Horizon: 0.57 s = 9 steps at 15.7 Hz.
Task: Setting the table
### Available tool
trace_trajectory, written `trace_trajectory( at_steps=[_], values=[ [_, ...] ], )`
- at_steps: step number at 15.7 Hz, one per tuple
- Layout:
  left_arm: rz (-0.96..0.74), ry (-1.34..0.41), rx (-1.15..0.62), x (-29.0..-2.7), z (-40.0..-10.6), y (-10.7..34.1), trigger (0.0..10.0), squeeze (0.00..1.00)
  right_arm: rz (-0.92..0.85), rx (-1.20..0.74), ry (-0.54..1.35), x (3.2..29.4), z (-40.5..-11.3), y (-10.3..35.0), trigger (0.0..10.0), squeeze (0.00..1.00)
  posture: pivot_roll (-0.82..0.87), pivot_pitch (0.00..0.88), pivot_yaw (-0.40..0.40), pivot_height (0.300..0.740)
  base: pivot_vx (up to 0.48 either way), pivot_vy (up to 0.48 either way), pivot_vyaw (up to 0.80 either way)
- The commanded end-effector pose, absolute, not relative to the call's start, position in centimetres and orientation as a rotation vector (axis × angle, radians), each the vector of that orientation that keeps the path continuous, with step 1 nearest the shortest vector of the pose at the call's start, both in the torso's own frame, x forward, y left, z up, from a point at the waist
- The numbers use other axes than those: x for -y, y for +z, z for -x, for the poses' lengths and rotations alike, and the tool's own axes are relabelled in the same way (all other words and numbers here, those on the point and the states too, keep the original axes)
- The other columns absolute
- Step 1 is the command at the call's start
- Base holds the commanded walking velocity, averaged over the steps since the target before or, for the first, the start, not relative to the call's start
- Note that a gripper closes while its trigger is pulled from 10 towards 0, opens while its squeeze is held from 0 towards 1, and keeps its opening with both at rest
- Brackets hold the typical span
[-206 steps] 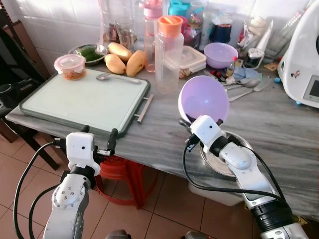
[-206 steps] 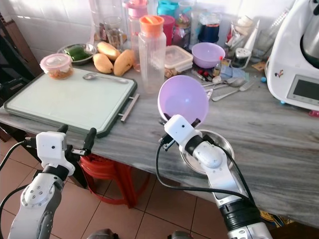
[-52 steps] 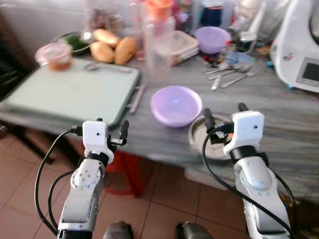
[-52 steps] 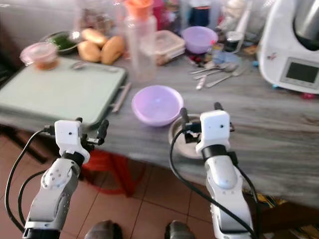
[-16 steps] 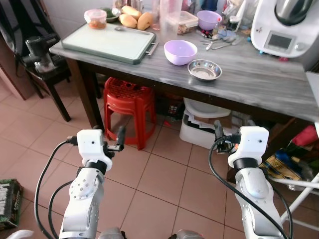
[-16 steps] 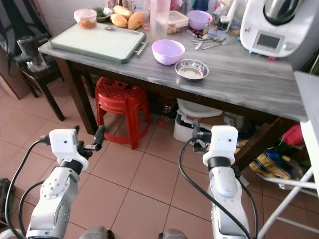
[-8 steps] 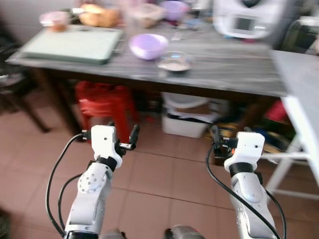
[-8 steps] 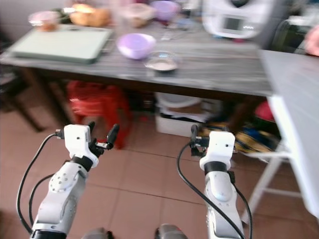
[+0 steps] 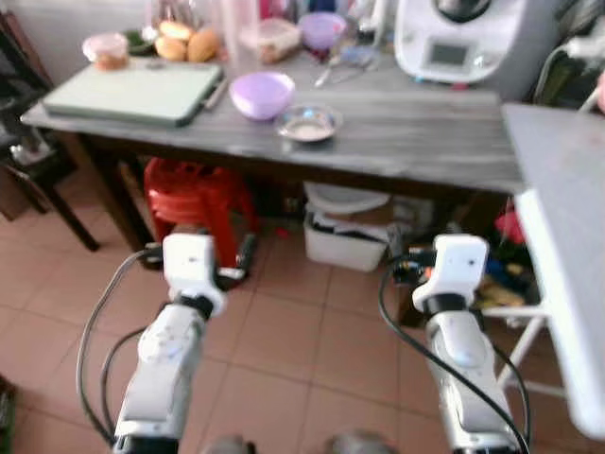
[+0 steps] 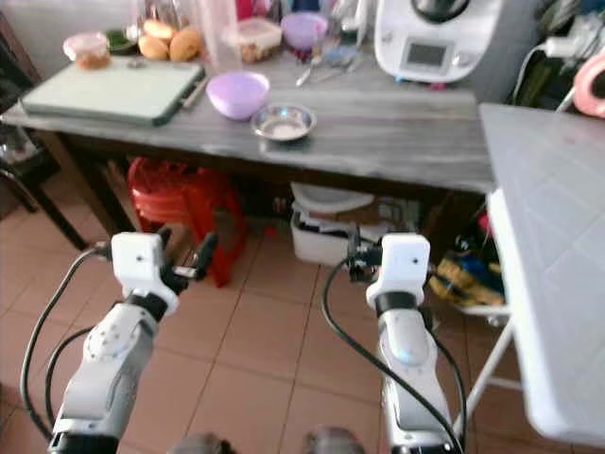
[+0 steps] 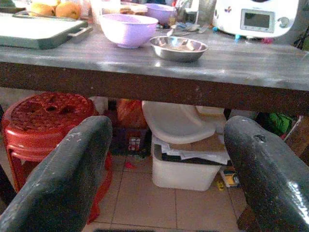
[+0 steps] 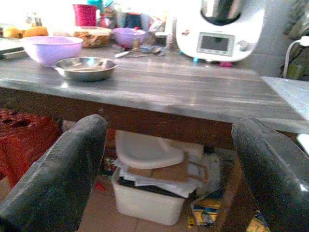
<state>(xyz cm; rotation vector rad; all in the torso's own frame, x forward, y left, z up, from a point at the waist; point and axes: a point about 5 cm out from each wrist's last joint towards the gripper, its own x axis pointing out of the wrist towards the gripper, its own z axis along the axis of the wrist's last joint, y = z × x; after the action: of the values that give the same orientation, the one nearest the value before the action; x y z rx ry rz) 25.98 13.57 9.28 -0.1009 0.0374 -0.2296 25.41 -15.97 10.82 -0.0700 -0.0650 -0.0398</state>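
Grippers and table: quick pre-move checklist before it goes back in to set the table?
1. Left gripper empty, fingers apart: ok.
2. Right gripper empty, fingers apart: ok.
3. Lilac bowl upright on the grey table: ok.
4. Steel dish apart from the bowl, upright beside it: ok.
5. Within reach of the table: not ok; both arms are over the tiled floor, well short of the table edge.
6. Approach path: cannot tell; the red stool and white bin sit under the table, and the white counter is close on the right.
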Motion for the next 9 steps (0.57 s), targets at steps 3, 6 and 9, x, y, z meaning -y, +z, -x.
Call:
trace_trajectory(
  at_steps=[3,6,9],
  values=[
    [0.099,-0.252,-0.041,-13.02,-26.04,9.32,10.0,0.0,0.07,0.06,-0.059,16.54,-25.45,10.76,10.0,0.0,-0.04,0.0,0.023,0.74,0.0,-0.376,-0.27],
    [0.094,-0.255,-0.043,-12.99,-26.02,9.3,10.0,0.0,0.072,0.059,-0.059,16.57,-25.34,10.72,10.0,0.0,-0.05,0.0,0.022,0.74,0.0,-0.34,-0.76],
    [0.094,-0.254,-0.043,-12.93,-26.03,9.31,10.0,0.0,0.076,0.058,-0.056,16.6,-25.34,10.72,10.0,0.0,-0.05,0.0,0.02,0.74,0.0,-0.306,-0.14]
  ],
)
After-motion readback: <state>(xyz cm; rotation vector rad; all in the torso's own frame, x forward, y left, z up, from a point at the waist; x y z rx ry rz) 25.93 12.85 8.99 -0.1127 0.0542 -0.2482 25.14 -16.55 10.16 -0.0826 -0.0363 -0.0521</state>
